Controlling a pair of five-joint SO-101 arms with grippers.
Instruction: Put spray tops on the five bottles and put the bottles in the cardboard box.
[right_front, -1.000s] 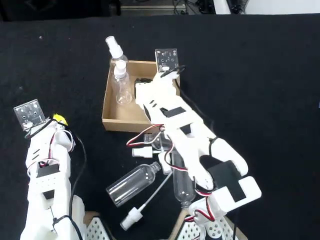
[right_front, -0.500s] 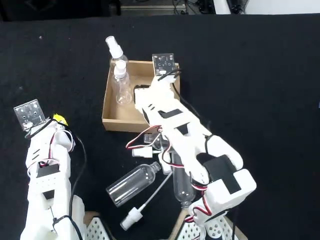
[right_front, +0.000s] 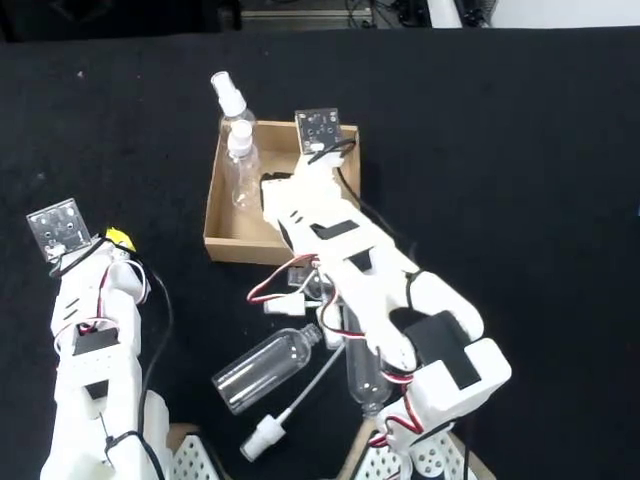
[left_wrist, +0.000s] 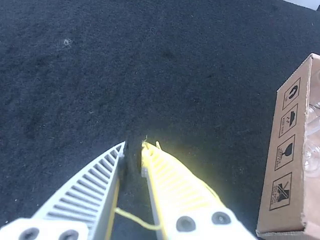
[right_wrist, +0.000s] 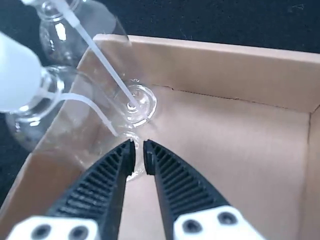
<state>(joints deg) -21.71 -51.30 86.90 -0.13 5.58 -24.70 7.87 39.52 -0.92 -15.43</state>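
Note:
The cardboard box (right_front: 222, 238) sits at the table's middle, open side up. Two clear bottles with white spray tops stand upright in its far left corner, one (right_front: 243, 172) in front of the other (right_front: 231, 103). In the right wrist view their round bases (right_wrist: 139, 104) rest on the box floor (right_wrist: 235, 150). My right gripper (right_wrist: 139, 146) hangs inside the box just beside those bases, shut, with nothing held. My left gripper (left_wrist: 133, 147) is shut over bare black cloth, left of the box wall (left_wrist: 290, 150). In the high view its yellow finger (right_front: 121, 239) shows.
In front of the box lie a topless clear bottle (right_front: 266, 368), another bottle (right_front: 364, 378) partly under the right arm (right_front: 370, 280), and two loose spray tops (right_front: 285, 304) (right_front: 266, 434) with tubes. Black cloth lies bare to the far left and right.
The right arm has swung a little to the left over the box, toward the two standing bottles. The left arm has not moved.

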